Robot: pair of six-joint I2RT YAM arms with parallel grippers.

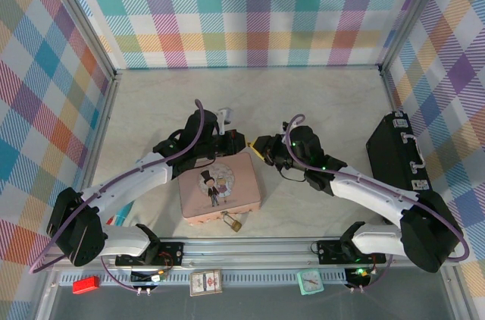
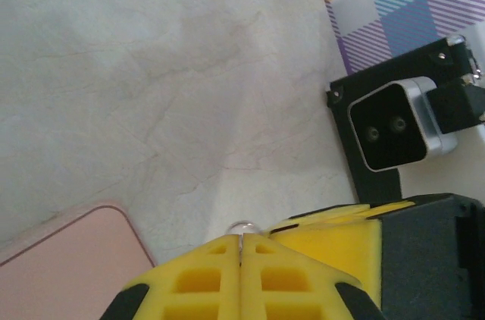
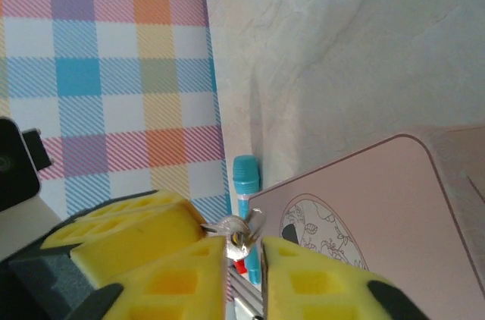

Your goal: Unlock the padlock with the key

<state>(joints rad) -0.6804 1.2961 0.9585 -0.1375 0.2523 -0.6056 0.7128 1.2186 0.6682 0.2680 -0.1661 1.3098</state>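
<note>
The padlock [image 1: 233,222], small and brass with a silver shackle, hangs at the front edge of the pink tin [image 1: 220,187]. Both grippers meet above the tin's far edge. My left gripper [image 1: 236,142] is shut on the key [image 2: 242,227], whose silver head pokes out past the closed yellow fingers [image 2: 204,274]. In the right wrist view the key [image 3: 241,229] sticks out of the left gripper's yellow finger [image 3: 129,229] into the narrow gap of my right gripper [image 3: 244,243]. The right gripper stands slightly open around the key without pinching it.
A black case [image 1: 398,149] lies against the right wall. A teal marker [image 3: 245,176] lies beside the tin's left side. Small items, a red one [image 1: 86,284] and a teal clock [image 1: 309,282], sit on the front rail. Plaid walls enclose the table.
</note>
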